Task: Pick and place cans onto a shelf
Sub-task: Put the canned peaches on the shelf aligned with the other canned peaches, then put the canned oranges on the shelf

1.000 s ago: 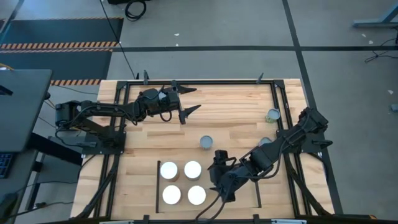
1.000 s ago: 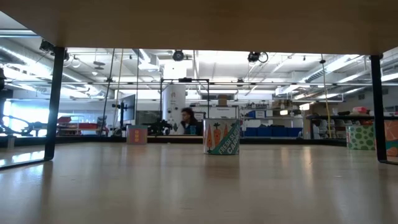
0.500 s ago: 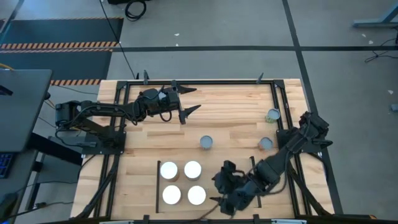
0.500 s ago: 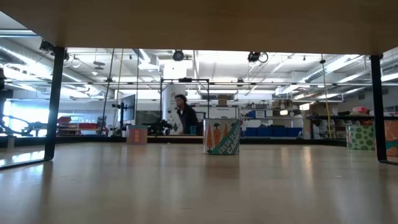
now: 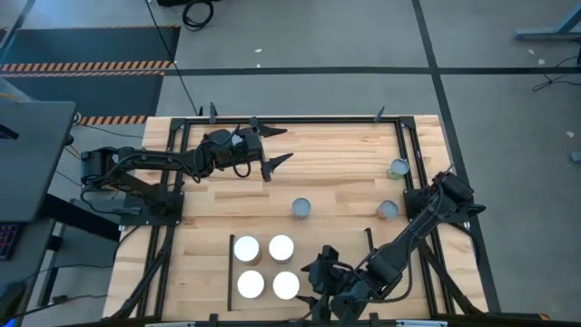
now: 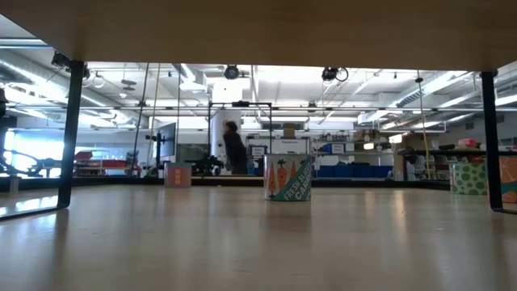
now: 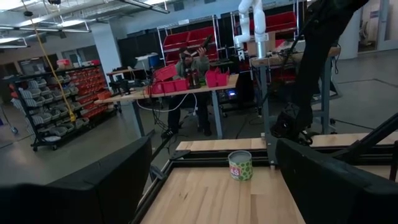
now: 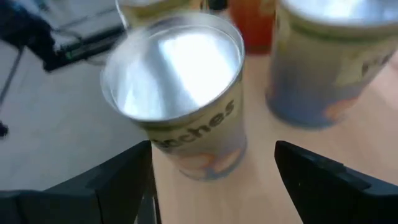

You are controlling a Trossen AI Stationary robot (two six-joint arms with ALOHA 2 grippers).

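Note:
The shelf (image 5: 305, 238) lies at the table's near edge between two thin black rails. Four pale-topped cans stand on its left half: (image 5: 247, 248), (image 5: 281, 247), (image 5: 251, 284), (image 5: 286, 284). My right gripper (image 5: 318, 282) is low over the shelf, just right of the near-right can, and open. In the right wrist view that silver-topped "Peaches" can (image 8: 180, 106) stands upright just beyond the open fingertips (image 8: 212, 149). I see no touch. Three more cans stand on the tabletop: (image 5: 301, 208), (image 5: 388, 210), (image 5: 398, 167). My left gripper (image 5: 283, 143) waits open at the far left.
Black frame rails run along the table's left, far and right sides (image 5: 404, 154). The green can by the right rail shows in the left wrist view (image 7: 240, 165). The low view shows a carrot-labelled can (image 6: 288, 178) and a person walking in the room behind.
My right gripper has moved toward the table's near edge, from beside the far row of shelf cans to beside the near row. The arm has swung with it. The cans stay where they were. My left arm has kept still.

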